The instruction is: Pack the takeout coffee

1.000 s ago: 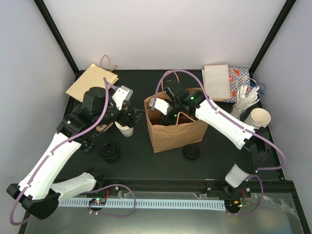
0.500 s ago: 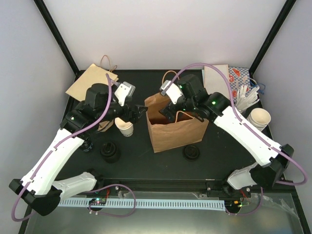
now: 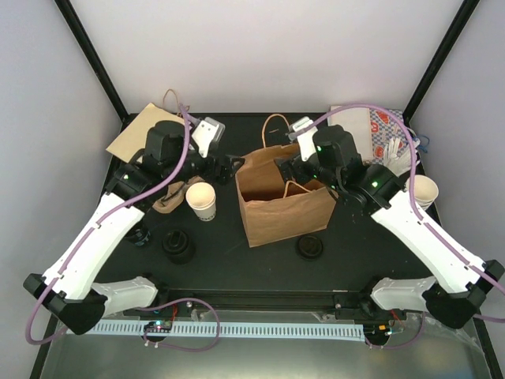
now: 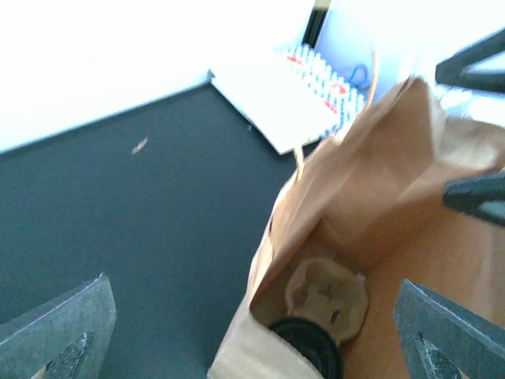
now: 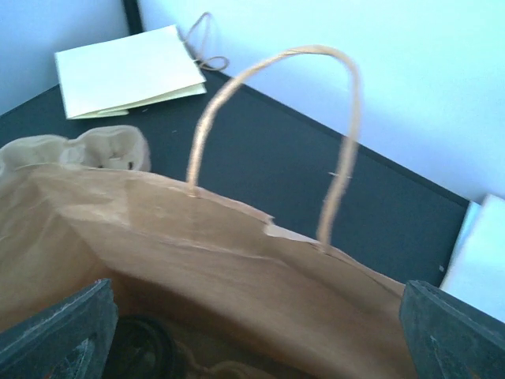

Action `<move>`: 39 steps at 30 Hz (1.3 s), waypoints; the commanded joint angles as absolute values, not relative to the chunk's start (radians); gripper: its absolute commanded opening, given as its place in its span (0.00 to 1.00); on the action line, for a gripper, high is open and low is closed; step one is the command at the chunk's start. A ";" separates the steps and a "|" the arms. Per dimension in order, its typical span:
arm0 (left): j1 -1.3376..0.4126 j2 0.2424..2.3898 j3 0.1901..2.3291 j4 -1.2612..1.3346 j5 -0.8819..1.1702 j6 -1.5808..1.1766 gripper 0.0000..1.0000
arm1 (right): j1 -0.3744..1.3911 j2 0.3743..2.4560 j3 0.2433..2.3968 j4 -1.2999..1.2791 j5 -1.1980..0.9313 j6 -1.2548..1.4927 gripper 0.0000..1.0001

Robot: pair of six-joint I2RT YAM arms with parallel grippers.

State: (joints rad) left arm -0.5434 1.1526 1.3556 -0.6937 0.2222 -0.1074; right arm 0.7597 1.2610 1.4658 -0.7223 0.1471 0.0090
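The takeout coffee, a small white paper cup (image 3: 202, 200), stands upright and open-topped on the table, left of the upright brown paper bag (image 3: 280, 207). My left gripper (image 3: 231, 164) hangs open behind the cup, apart from it, by the bag's left top corner. The left wrist view looks down past that gripper (image 4: 252, 351) into the bag (image 4: 371, 181). My right gripper (image 3: 284, 167) is open over the bag's back rim, holding nothing. The right wrist view looks past it (image 5: 256, 355) at the bag's rim (image 5: 237, 237) and handle (image 5: 347, 118).
Inside the bag lie a moulded cardboard piece (image 4: 326, 290) and a black round lid (image 4: 312, 346). A brown carrier (image 3: 168, 194) sits left of the cup. Two black lids (image 3: 178, 245) (image 3: 309, 247) lie near the front. A cup stack (image 3: 418, 189), napkins (image 3: 351, 130) and a flat bag (image 3: 148, 130) lie behind.
My right gripper has come up out of the bag toward its back rim. My left gripper has drawn back and up from the cup, which stays standing on the table.
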 commanded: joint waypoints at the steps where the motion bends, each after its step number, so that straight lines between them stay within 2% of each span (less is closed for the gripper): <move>1: -0.545 1.195 1.486 -0.691 0.257 -0.091 0.99 | 0.762 1.191 1.448 -0.694 0.343 0.105 1.00; 13: -0.546 1.291 1.442 -0.696 0.414 -0.009 0.99 | 0.755 1.139 1.579 -0.890 0.525 0.173 1.00; 22: -0.565 1.403 1.500 -0.747 0.474 0.023 0.89 | 0.756 1.056 1.506 -0.966 0.532 0.201 1.00; 29: -0.582 1.465 1.557 -0.773 0.470 0.042 0.77 | 0.756 0.978 1.393 -0.946 0.518 0.207 1.00; 39: -0.585 1.598 1.703 -0.789 0.421 0.066 0.49 | 0.755 0.959 1.359 -0.933 0.489 0.189 1.00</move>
State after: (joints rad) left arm -0.5785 1.5352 1.6020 -0.7624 0.4454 0.0360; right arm 0.7567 0.9802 1.3659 -0.9501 0.4934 0.1925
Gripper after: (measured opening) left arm 0.568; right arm 0.999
